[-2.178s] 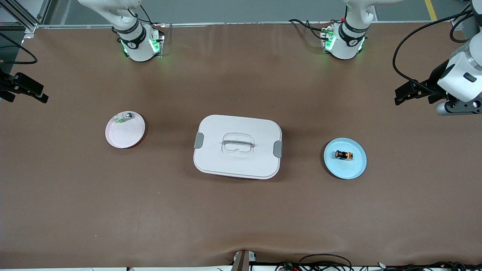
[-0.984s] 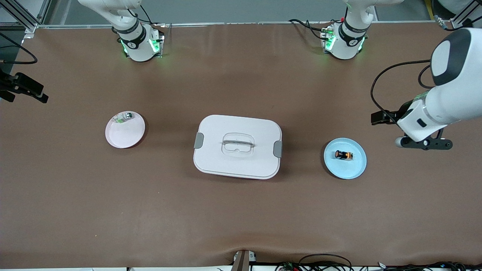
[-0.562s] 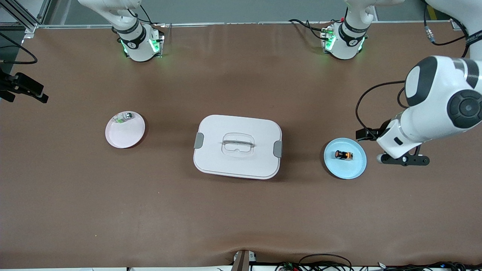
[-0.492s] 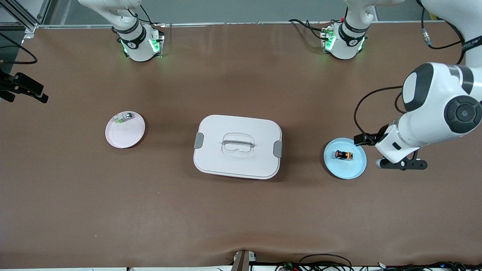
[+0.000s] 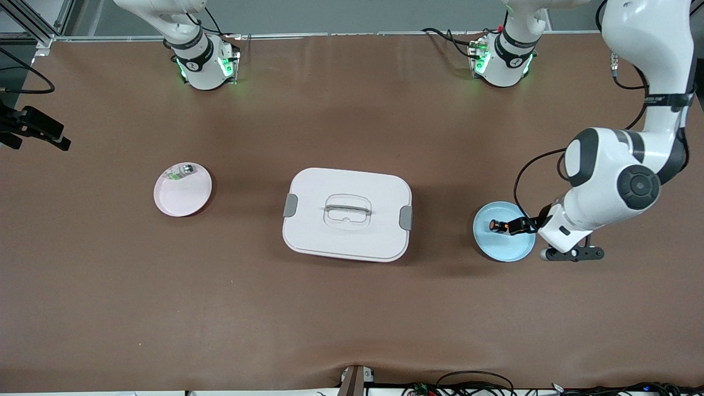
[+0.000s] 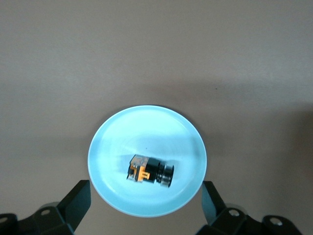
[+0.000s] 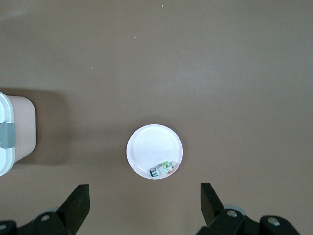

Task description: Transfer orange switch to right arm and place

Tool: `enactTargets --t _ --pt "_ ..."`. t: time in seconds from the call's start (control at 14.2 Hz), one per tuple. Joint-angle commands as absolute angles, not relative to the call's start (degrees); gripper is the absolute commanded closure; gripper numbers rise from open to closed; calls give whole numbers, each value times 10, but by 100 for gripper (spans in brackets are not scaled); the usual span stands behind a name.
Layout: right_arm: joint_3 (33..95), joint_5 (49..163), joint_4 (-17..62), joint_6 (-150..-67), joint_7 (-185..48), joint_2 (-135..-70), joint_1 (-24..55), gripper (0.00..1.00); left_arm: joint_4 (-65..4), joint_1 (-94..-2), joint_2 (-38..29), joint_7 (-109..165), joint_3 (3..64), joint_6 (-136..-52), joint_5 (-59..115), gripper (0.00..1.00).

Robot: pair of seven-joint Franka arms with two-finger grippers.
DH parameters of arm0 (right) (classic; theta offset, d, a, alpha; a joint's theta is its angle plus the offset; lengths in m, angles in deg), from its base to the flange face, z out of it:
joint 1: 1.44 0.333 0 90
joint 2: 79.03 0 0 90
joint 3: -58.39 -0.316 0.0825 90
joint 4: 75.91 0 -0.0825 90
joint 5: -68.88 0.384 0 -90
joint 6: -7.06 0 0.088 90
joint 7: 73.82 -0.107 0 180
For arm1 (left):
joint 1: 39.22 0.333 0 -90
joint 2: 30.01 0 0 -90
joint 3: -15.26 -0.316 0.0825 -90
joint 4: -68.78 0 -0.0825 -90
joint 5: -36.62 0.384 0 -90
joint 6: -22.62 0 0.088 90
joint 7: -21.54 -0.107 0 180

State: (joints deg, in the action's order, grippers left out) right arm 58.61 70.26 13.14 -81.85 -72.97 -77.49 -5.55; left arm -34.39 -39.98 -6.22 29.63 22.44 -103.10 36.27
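Note:
The orange switch [image 5: 495, 225] lies on its side on a light blue plate [image 5: 503, 247] toward the left arm's end of the table. In the left wrist view the switch [image 6: 150, 172] rests in the plate [image 6: 146, 129], its black body and orange-brown end showing. My left gripper [image 5: 572, 253] hangs over the plate's edge, open and empty. Its fingers [image 6: 78, 198] stand wide, clear above the plate, and the left gripper [image 6: 145, 196] touches nothing. My right gripper [image 7: 144, 198] is open and empty, high over the table. It waits, at the left edge of the front view.
A white lidded box [image 5: 347, 214] with grey clips sits mid-table; its corner shows in the right wrist view [image 7: 12, 142]. A pink-white plate [image 5: 184, 195] toward the right arm's end holds a small clear, green and silver part [image 5: 181, 171], which also shows in the right wrist view [image 7: 164, 170].
My left arm has swung in from the left arm's end of the table and come down over the blue plate. The switch, plates, box and right arm have not moved.

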Motion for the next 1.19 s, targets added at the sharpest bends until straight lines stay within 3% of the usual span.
enactTargets --t 0.0,0.42,1.12 --pt "581 697 115 -810 -731 -783 -60 0 -360 -404 -41 277 226 -1068 355 0" --pt "581 697 115 -810 -731 -783 -60 0 -406 -388 -30 217 226 -1073 359 0" --pt "581 698 115 -811 -732 -783 -60 0 -407 -398 11 163 227 -1104 352 0"
